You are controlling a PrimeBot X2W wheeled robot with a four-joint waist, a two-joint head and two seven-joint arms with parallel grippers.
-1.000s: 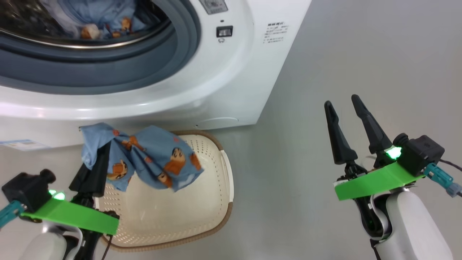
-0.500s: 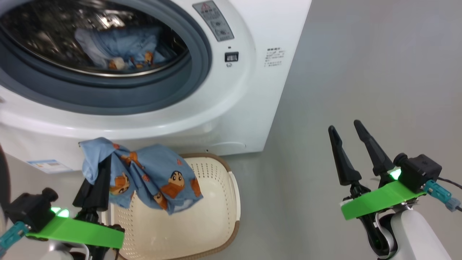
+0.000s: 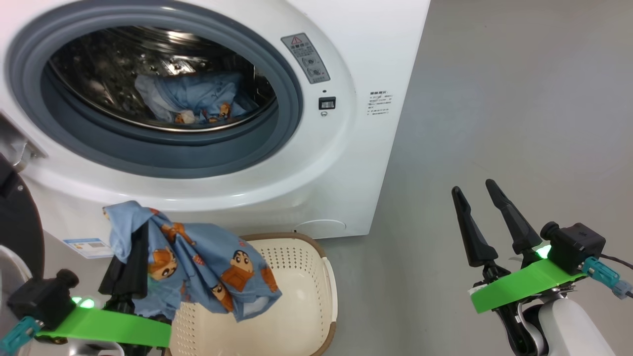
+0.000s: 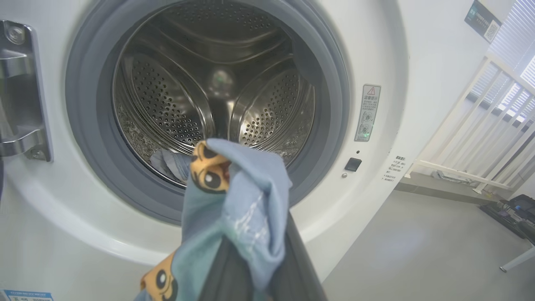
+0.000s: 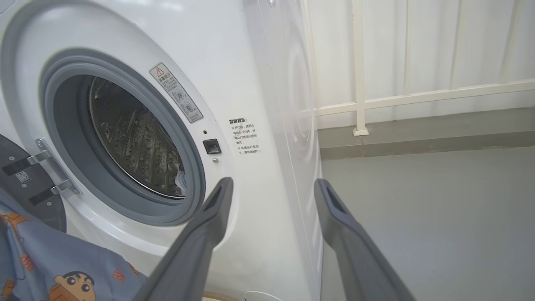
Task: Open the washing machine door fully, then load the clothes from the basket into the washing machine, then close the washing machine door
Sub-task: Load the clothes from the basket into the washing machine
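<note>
Head view: our left tool (image 3: 140,237) clamps a blue garment (image 3: 217,267) just above the basket (image 3: 329,277) — a second garment (image 3: 198,96) lies inside the washing machine (image 3: 346,163). Our right tool (image 3: 472,187) stands wide and empty, well apart.

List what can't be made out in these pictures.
Washing machine door: head view, cut off by the left edge.
Basket, left half: head view, hidden by the held clothes.
Left end effector tips: left wrist view, wrapped in cloth.
Washing machine label print: too small.
</note>
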